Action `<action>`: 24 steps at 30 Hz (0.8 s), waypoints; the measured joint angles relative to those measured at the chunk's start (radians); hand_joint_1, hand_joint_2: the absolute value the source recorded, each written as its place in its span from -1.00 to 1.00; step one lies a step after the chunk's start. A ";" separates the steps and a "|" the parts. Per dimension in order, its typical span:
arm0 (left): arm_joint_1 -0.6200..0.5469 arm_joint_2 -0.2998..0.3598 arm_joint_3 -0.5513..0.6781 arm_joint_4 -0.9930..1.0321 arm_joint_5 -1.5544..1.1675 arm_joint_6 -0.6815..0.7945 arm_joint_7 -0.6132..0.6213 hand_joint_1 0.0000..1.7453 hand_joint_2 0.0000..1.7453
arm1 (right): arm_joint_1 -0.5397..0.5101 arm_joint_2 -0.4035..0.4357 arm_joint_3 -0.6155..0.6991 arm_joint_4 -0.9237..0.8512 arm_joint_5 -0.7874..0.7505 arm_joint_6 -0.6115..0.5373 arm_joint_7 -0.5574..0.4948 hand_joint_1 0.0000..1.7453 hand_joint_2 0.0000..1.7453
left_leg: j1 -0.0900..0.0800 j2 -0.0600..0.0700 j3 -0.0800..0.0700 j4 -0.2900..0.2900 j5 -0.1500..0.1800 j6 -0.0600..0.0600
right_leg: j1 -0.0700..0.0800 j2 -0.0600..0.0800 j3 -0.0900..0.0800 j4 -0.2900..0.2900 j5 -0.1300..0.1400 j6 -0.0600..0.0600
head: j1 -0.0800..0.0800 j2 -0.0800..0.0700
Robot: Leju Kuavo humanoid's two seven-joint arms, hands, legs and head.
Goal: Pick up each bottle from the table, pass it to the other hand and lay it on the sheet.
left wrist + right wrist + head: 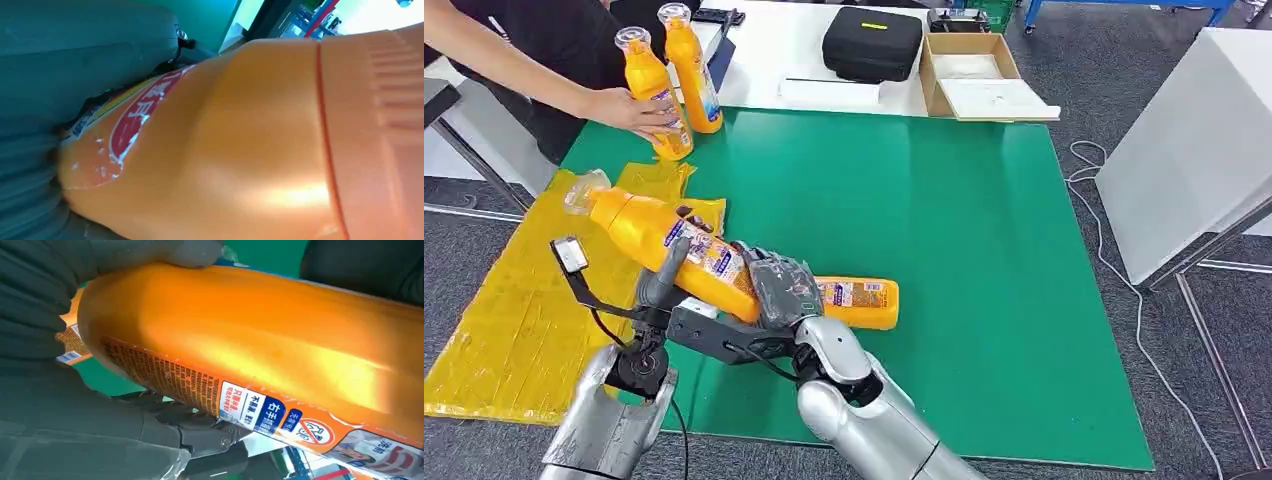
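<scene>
A crumpled yellow sheet (514, 330) lies over the bench's (984, 300) near left corner. At the far left a person's hand (624, 110) holds one of two upright orange bottles (656, 95), the other (692, 68) just behind it. Above the sheet's right edge, a tilted orange bottle (664, 245) is held by both hands: the left hand (662, 280) has its fingers closed on the middle, the right hand (782, 290) wraps the base. Another bottle (859, 300) lies flat on the green mat just right of them.

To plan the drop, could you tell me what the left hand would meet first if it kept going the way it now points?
Probably nothing on the bench: the left hand points slightly upward, well above it, gripping the bottle; depth is unclear.
</scene>
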 measured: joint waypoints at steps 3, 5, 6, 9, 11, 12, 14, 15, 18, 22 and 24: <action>-0.001 -0.001 0.000 0.000 0.000 0.000 0.001 1.00 1.00 | 0.002 0.000 -0.005 -0.003 0.002 0.000 0.000 -1.00 -1.00 | 0.000 0.000 0.000 0.000 0.000 0.000 | 0.000 0.000 0.000 0.000 0.000 0.000 | 0.000 0.000; -0.005 -0.002 0.001 0.000 -0.004 -0.003 -0.001 1.00 1.00 | 0.011 0.000 -0.013 -0.006 0.016 -0.005 -0.011 -1.00 -1.00 | 0.000 0.000 0.000 0.000 0.000 0.000 | 0.000 0.000 0.000 0.000 0.000 0.000 | 0.000 0.000; -0.008 -0.001 0.003 0.000 -0.005 -0.007 -0.002 1.00 1.00 | 0.017 -0.004 -0.019 -0.011 0.024 -0.015 -0.023 -1.00 -1.00 | 0.000 -0.001 0.000 0.000 0.000 0.000 | 0.000 0.000 0.000 0.000 0.000 0.000 | 0.000 0.000; -0.031 0.002 0.008 0.014 -0.011 -0.029 -0.020 1.00 1.00 | 0.043 -0.022 -0.066 -0.042 -0.013 -0.040 -0.104 -1.00 -1.00 | 0.000 -0.002 -0.001 0.000 0.000 0.000 | 0.000 -0.001 0.001 0.000 0.000 0.000 | 0.001 0.000; -0.053 0.008 0.024 0.035 -0.021 -0.044 -0.033 1.00 1.00 | 0.065 -0.036 -0.118 -0.082 -0.038 -0.032 -0.160 -1.00 -1.00 | 0.000 -0.002 -0.001 0.000 0.000 0.000 | 0.000 -0.001 0.002 0.000 0.000 0.000 | 0.000 0.000; -0.062 0.011 0.032 0.044 -0.036 -0.044 -0.045 1.00 1.00 | 0.074 -0.041 -0.140 -0.102 -0.056 -0.031 -0.179 -1.00 -1.00 | 0.000 -0.002 -0.001 0.000 0.000 0.000 | 0.000 -0.001 0.002 0.000 0.000 0.000 | 0.000 0.000; -0.078 0.018 0.050 0.063 -0.108 -0.008 -0.099 1.00 1.00 | 0.097 -0.053 -0.195 -0.159 -0.099 -0.038 -0.231 -1.00 -1.00 | 0.000 -0.003 -0.001 0.000 0.000 0.000 | 0.000 -0.001 0.002 0.000 0.000 0.000 | 0.001 0.000; -0.084 0.026 0.064 0.072 -0.165 0.026 -0.140 1.00 1.00 | 0.108 -0.059 -0.228 -0.198 -0.116 -0.043 -0.259 -1.00 -1.00 | 0.000 -0.003 -0.001 0.000 0.000 0.000 | 0.000 -0.001 0.002 0.000 0.000 0.000 | 0.000 0.000; -0.112 0.048 0.106 0.093 -0.362 0.158 -0.253 1.00 1.00 | 0.128 -0.081 -0.318 -0.312 -0.151 -0.053 -0.315 -1.00 -1.00 | 0.000 -0.002 -0.001 0.000 0.000 0.000 | 0.000 -0.001 0.002 0.000 0.000 0.000 | 0.001 0.000; -0.163 0.073 0.158 0.116 -0.467 0.221 -0.283 1.00 1.00 | 0.143 -0.100 -0.392 -0.415 -0.159 -0.047 -0.331 -1.00 -1.00 | 0.000 -0.003 -0.001 0.000 0.000 0.000 | 0.000 -0.001 0.002 0.000 0.000 0.000 | 0.000 0.000; -0.175 0.077 0.171 0.124 -0.519 0.269 -0.304 1.00 1.00 | 0.147 -0.105 -0.407 -0.441 -0.158 -0.048 -0.336 -1.00 -1.00 | 0.000 -0.003 -0.001 0.000 0.000 0.000 | 0.000 -0.001 0.002 0.000 0.000 0.000 | 0.000 0.000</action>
